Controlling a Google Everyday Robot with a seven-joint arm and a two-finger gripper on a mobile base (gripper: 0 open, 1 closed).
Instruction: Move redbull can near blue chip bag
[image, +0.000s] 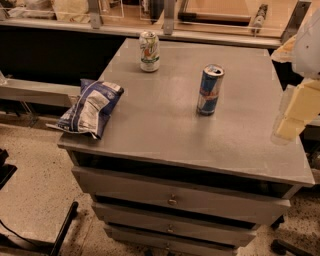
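Right now, at the right edge of the frame: tool, pale and blocky, hanging above the right side of the desk, touching nothing. Apart or together: cannot tell. Right of centre on the grey desk top: redbull can, upright, blue and silver with red marks and a silver top, left of the tool and well apart from it. At the left edge of the desk: blue chip bag, lying flat and wrinkled, dark blue and white, one corner overhanging the edge. Well apart from the redbull can, bare desk top between the two. Toward the upper middle, near the far edge: white and green can, upright. Below the top, at the front: drawers with small knobs. Lower left: speckled floor.
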